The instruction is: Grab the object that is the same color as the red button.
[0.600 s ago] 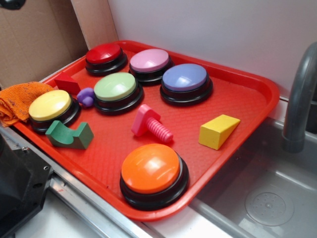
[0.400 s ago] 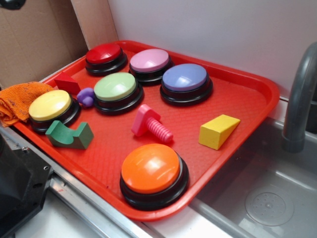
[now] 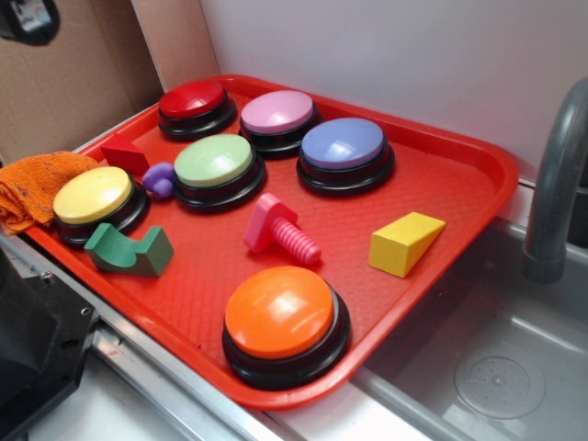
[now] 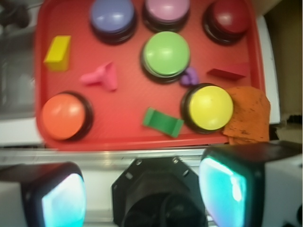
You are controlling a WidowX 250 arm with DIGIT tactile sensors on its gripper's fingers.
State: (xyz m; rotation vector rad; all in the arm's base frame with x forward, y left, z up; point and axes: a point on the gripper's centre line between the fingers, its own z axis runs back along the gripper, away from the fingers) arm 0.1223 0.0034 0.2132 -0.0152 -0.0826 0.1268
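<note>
The small red wedge block (image 3: 124, 152) (image 4: 228, 72) lies flat at the tray's left edge, between the red button (image 3: 193, 103) (image 4: 230, 16) and the yellow button (image 3: 92, 195). The red button, a glossy dome on a black base, stands in the tray's far-left corner. My gripper (image 4: 142, 194) hangs high above the tray's near side, well apart from the wedge. Its jaws are wide apart with nothing between them. In the exterior view only a dark part of the gripper (image 3: 28, 16) shows at the top-left corner.
On the red tray (image 3: 459, 193) stand pink (image 3: 277, 112), blue (image 3: 343, 144), green (image 3: 214, 162) and orange (image 3: 280, 314) buttons. A pink screw toy (image 3: 278, 230), yellow wedge (image 3: 404, 243), green block (image 3: 129, 250) and purple piece (image 3: 159, 179) lie among them. An orange cloth (image 3: 32, 188) overlaps the left edge; sink (image 3: 496, 367) and faucet (image 3: 556, 184) lie right.
The dark part of my gripper at the top-left of the exterior view has come down further into the frame. Nothing on the tray has moved.
</note>
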